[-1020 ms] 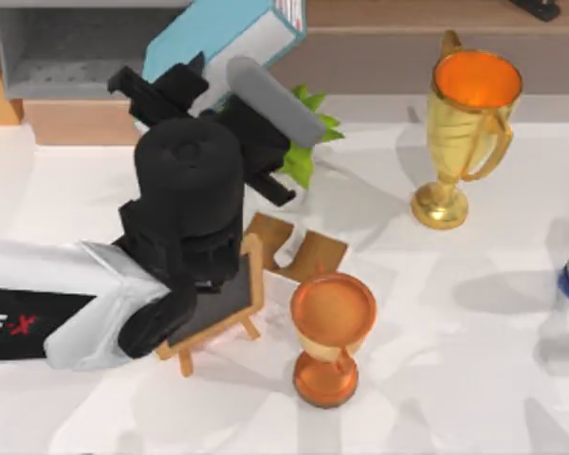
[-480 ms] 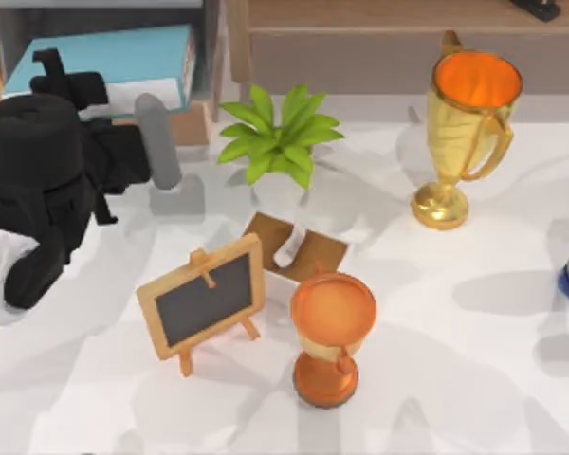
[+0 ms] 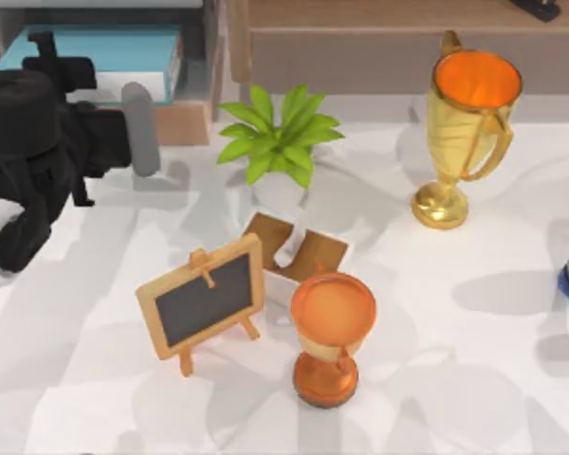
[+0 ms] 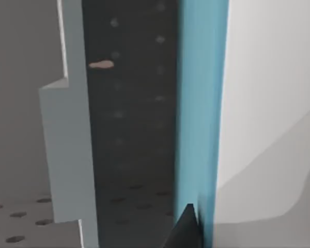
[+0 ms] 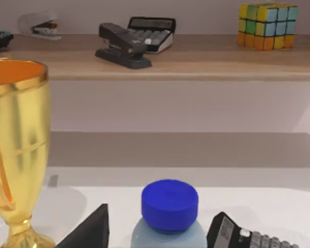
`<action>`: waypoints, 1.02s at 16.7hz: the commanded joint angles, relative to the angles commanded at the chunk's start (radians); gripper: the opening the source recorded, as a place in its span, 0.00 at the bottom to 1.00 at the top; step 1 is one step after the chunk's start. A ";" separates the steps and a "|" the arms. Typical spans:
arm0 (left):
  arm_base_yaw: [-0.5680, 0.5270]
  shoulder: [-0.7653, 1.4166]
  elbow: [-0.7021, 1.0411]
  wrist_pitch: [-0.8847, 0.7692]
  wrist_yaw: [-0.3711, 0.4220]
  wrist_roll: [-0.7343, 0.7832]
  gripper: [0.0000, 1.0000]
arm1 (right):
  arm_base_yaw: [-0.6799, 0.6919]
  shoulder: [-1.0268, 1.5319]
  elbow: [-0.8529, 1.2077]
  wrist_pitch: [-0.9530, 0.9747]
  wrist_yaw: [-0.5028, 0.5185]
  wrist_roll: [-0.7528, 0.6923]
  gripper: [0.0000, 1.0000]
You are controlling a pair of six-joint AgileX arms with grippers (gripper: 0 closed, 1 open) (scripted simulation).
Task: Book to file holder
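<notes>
My left gripper (image 3: 52, 57) is hovering at the table's far left, at the file holder (image 3: 211, 57); whether it is gripping the book (image 3: 104, 52) lying inside, I cannot tell. A green plant (image 3: 280, 142), chalkboard easel (image 3: 204, 303), copper trophy (image 3: 332, 332) and gold trophy (image 3: 469, 123) are standing to the right.

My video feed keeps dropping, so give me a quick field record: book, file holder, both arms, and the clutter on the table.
book: light-blue book lying inside the holder, far left of the table
file holder: grey file holder around the book
left end effector: left end effector at the book, in the holder's mouth
right end effector: right end effector parked by a blue-capped bottle at the right edge
clutter: plant, chalkboard, gold trophy, bronze trophy
</notes>
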 joint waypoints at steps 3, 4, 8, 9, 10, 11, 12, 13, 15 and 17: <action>0.001 0.005 0.011 0.002 -0.001 0.000 0.00 | 0.000 0.000 0.000 0.000 0.000 0.000 1.00; 0.005 0.018 0.027 0.001 0.001 0.001 0.00 | 0.000 0.000 0.000 0.000 0.000 0.000 1.00; 0.016 0.088 0.103 -0.007 0.013 0.004 0.00 | 0.000 0.000 0.000 0.000 0.000 0.000 1.00; 0.016 0.101 0.113 -0.009 0.016 0.004 0.00 | 0.000 0.000 0.000 0.000 0.000 0.000 1.00; 0.016 0.106 0.117 -0.010 0.017 0.005 0.00 | 0.000 0.000 0.000 0.000 0.000 0.000 1.00; 0.016 0.106 0.117 -0.010 0.017 0.005 0.00 | 0.000 0.000 0.000 0.000 0.000 0.000 1.00; 0.016 0.106 0.117 -0.010 0.017 0.005 0.00 | 0.000 0.000 0.000 0.000 0.000 0.000 1.00; 0.016 0.106 0.117 -0.010 0.017 0.005 0.00 | 0.000 0.000 0.000 0.000 0.000 0.000 1.00; 0.016 0.106 0.117 -0.010 0.017 0.005 0.15 | 0.000 0.000 0.000 0.000 0.000 0.000 1.00; 0.016 0.106 0.117 -0.010 0.017 0.005 0.30 | 0.000 0.000 0.000 0.000 0.000 0.000 1.00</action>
